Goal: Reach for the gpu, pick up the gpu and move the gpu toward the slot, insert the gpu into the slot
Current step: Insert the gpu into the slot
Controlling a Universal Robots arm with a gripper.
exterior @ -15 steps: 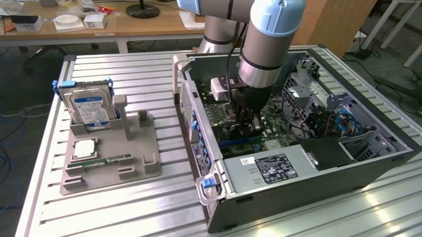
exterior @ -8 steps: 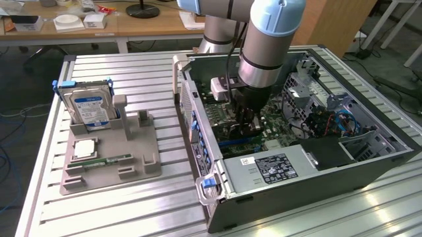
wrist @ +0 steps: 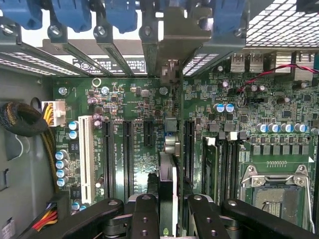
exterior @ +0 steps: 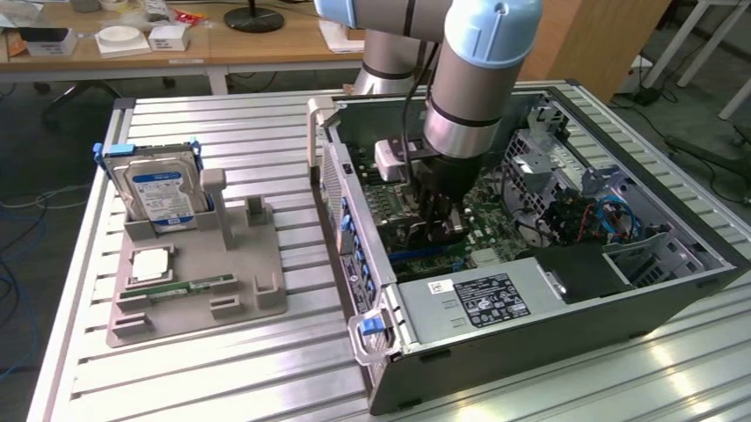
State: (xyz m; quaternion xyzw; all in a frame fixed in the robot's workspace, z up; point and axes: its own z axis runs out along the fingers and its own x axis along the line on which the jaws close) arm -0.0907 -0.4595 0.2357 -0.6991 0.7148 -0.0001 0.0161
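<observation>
My gripper (wrist: 167, 219) has its jaws pinched on the gpu (wrist: 167, 174), which I see edge-on in the wrist view: a thin dark card standing upright between the two black fingers (wrist: 144, 216), its silvery bracket end (wrist: 172, 69) reaching up toward the case's rear wall. The card sits right over the slot (wrist: 169, 130) on the green motherboard (wrist: 259, 114), in line with it, with other long black connectors running parallel on either side and a white one further off. I cannot tell from here whether the card's edge is already seated in the slot or just resting above it.

In the exterior view the gripper (exterior: 437, 224) is deep inside the open computer case (exterior: 564, 308), low over the board, with the arm (exterior: 470, 88) standing nearly vertical above it.

So I judge reach, pickup and carry as done, and the insertion as under way or nearly finished; the release is what remains.

Well apart, on the exterior view's left, the grey holder (exterior: 193, 290) carries the hard drive (exterior: 158, 193) and a memory stick (exterior: 188, 287).
</observation>
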